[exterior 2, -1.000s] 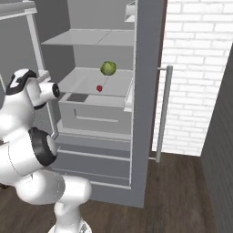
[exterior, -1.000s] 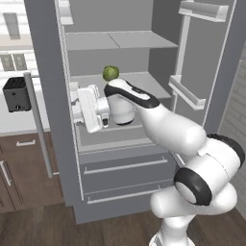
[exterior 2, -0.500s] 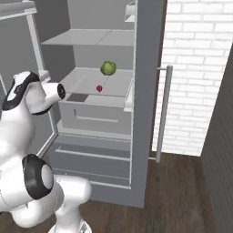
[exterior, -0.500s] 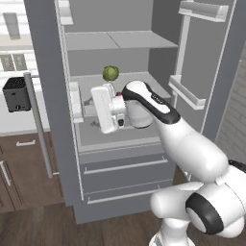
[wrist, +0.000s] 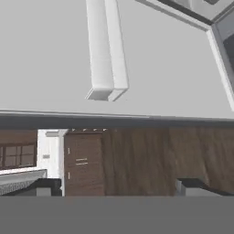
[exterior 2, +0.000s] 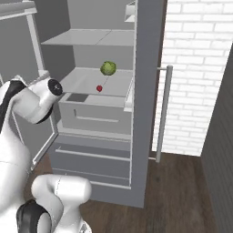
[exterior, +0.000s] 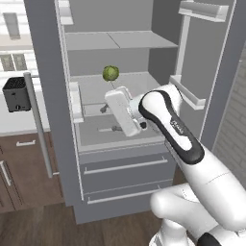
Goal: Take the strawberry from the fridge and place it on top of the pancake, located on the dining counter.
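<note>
Arm swung rightward; strawberry (exterior 2: 99, 88) shows from the right, gripper (exterior: 109, 117) hides it left.

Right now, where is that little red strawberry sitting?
In the right base view, the strawberry lies on the fridge's middle shelf, just below and left of the green leafy ball, above the drawer.

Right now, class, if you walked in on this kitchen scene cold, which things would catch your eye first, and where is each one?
The open grey fridge stands out first, its pale shelves almost bare. On the middle shelf sit a green leafy ball and, just in front of it, a tiny red strawberry. The white robot arm reaches toward that shelf, its hand open and holding nothing.
</note>
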